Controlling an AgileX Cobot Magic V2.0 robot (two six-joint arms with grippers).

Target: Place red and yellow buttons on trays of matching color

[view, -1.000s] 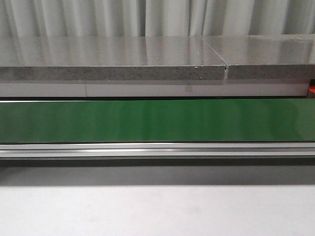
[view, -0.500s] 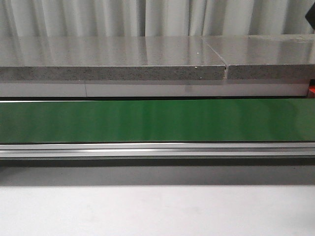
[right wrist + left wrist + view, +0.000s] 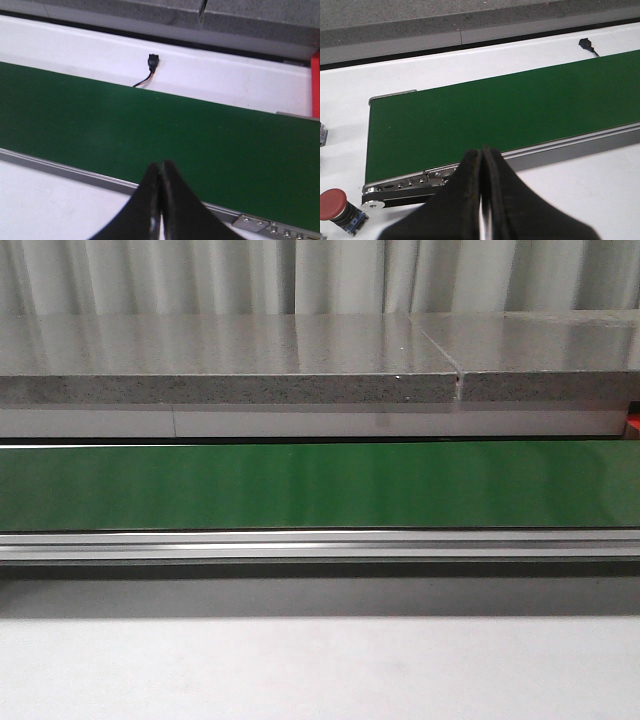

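Note:
A red button (image 3: 333,206) on a blue-grey base sits on the white table just off the end of the green conveyor belt (image 3: 505,110), seen only in the left wrist view. My left gripper (image 3: 482,152) is shut and empty, hovering over the belt's near rail, apart from the button. In the right wrist view my right gripper (image 3: 161,166) is shut on nothing, above the belt (image 3: 165,130) near its near rail. A red edge (image 3: 315,85), possibly the red tray, shows beyond the belt's end. No yellow button or yellow tray is in view. Neither gripper appears in the front view.
The belt (image 3: 320,485) spans the front view, with a grey stone shelf (image 3: 230,370) behind it and white table in front. A small black connector with wires (image 3: 151,62) lies on the white surface behind the belt. Part of another grey object (image 3: 322,135) shows at the frame edge.
A dark shape that showed at the front view's upper right corner half a second ago is gone. My right gripper has risen, turned and shut.

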